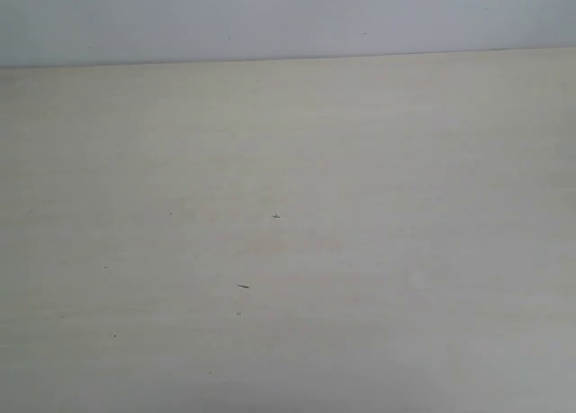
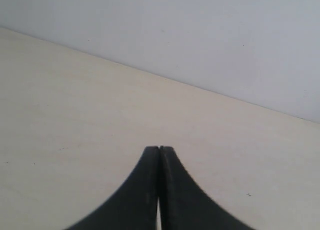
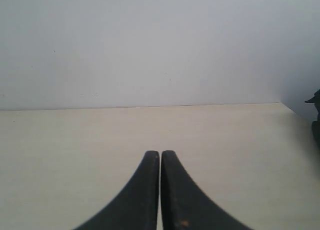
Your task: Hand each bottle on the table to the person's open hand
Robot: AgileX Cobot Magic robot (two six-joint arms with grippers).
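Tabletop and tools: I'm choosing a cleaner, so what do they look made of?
The tabletop looks like pale beige laminate or coated board with a matte finish: faint lengthwise streaks, no glare. The left tool and right tool, both shut, look like black moulded plastic or rubber, dull with a slight sheen along the edges. The pictures leave open which.

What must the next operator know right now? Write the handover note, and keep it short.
Left pincer: shut, holding nothing, over the table.
Right pincer: shut, holding nothing.
Bottles: none shows in any view. Person's open hand: not in view.
Done: these views cannot tell whether any bottle was handed over.
Left: probably locate the bottles and the hand before moving either arm.
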